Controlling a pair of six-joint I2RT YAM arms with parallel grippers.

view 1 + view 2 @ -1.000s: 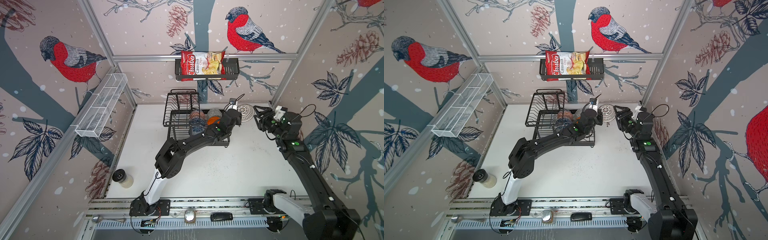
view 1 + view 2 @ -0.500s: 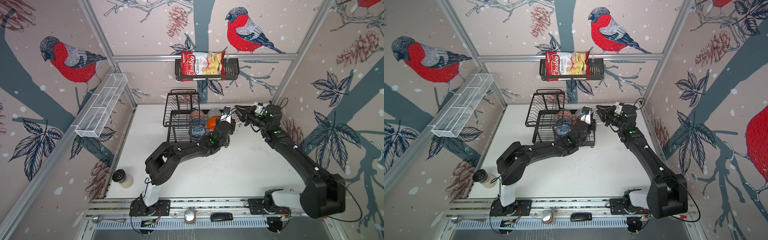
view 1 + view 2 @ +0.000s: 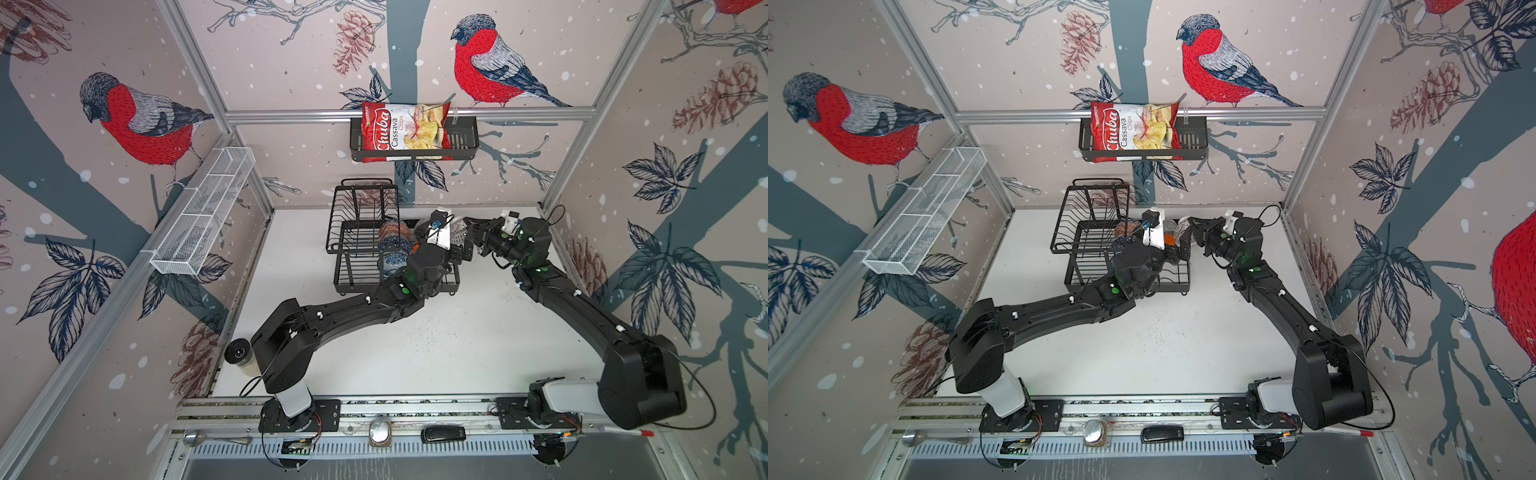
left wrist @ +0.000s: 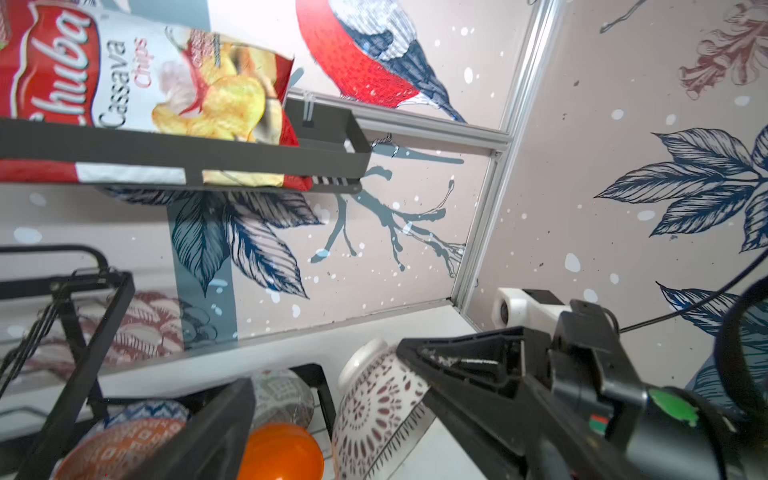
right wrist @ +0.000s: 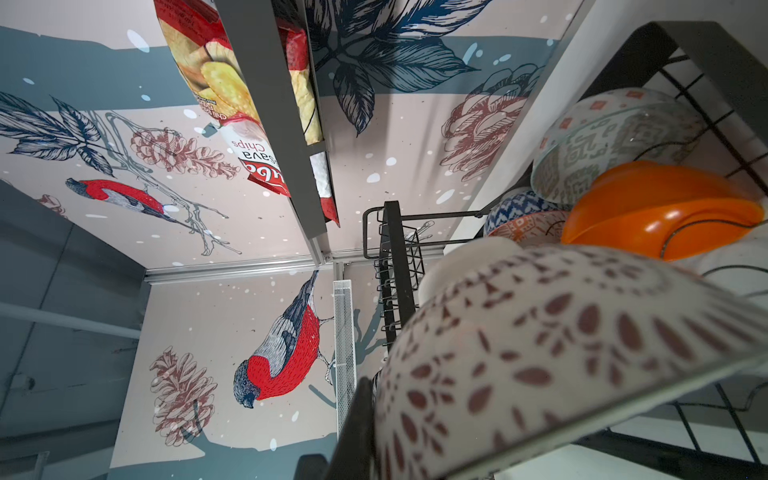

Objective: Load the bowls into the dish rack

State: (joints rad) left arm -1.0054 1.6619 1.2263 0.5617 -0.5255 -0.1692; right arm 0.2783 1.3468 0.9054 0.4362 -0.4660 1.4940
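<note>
In the right claw (image 4: 412, 354), the lattice bowl (image 4: 376, 411) tilts, foot upward.

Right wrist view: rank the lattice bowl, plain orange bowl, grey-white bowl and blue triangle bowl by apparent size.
Largest: lattice bowl, but it is nearest the camera.
Then plain orange bowl and grey-white bowl, about alike.
Smallest: blue triangle bowl, mostly hidden.

At frame centre you see the large black wire dish rack (image 3: 1084, 232); your right gripper (image 3: 1188, 233) is at its right end, seemingly pinching a white lattice-patterned bowl (image 3: 1180, 226) beside a plain orange bowl (image 3: 1169, 239).
</note>
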